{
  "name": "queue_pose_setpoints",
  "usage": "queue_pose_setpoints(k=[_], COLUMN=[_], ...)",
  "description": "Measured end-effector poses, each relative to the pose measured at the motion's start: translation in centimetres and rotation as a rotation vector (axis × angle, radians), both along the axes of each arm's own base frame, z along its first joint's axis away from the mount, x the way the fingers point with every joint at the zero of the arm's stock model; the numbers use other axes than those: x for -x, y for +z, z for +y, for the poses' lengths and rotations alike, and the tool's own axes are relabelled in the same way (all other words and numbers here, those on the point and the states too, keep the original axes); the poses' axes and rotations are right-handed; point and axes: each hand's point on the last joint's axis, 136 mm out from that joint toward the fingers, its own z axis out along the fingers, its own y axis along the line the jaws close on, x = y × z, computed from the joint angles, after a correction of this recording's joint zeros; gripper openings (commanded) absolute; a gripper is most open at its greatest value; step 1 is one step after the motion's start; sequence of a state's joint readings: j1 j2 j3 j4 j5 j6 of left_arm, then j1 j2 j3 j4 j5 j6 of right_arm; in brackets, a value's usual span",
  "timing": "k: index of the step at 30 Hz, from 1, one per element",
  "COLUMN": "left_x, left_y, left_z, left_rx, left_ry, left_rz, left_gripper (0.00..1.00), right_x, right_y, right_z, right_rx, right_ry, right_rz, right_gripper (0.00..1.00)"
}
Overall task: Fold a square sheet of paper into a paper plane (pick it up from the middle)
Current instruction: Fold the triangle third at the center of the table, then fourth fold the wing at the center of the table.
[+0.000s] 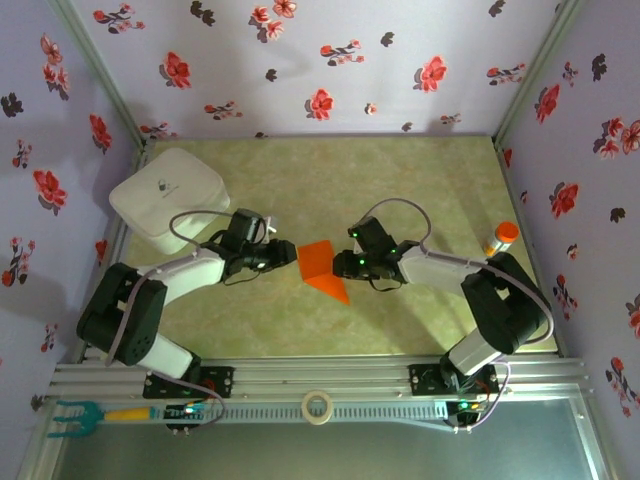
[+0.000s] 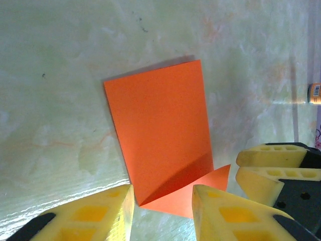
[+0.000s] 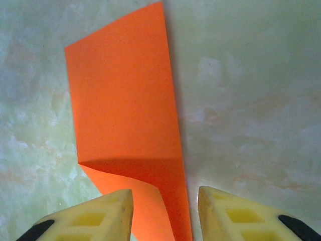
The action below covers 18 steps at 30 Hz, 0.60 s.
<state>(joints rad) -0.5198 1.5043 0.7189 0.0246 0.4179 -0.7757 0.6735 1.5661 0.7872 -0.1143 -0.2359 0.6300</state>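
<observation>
The square sheet of paper is bright orange and lies folded on the table between both arms. In the left wrist view the sheet of paper is a doubled rectangle with one near corner lifted, showing a shadowed crease and a triangular flap beneath. My left gripper is open, its yellow fingers either side of that near corner. My right gripper is open too, straddling the raised curling edge of the paper. In the top view the left gripper and right gripper face each other across the sheet.
A small orange-capped bottle stands at the right edge of the table. At the back left there is a white lidded box. A tape roll and a teal tool lie on the front rail. The right gripper's fingers show close beside the paper.
</observation>
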Motion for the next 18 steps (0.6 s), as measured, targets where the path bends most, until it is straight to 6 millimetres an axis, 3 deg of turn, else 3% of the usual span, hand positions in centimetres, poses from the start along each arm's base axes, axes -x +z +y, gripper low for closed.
queue_pose_setpoints(k=[10, 18], left_x=[-0.9, -0.4], left_y=[-0.7, -2.1], left_z=[-0.6, -0.5], left_rx=[0.058, 0.097], left_ry=[0.049, 0.108], left_rz=[0.036, 0.098], left_gripper=[0.36, 0.39], right_x=[-0.2, 0.6], right_y=[-0.4, -0.6], right_z=[0.6, 1.3], right_rx=[-0.038, -0.074], right_ry=[0.013, 0.061], right_rz=[0.019, 0.055], right_gripper=[0.40, 0.37])
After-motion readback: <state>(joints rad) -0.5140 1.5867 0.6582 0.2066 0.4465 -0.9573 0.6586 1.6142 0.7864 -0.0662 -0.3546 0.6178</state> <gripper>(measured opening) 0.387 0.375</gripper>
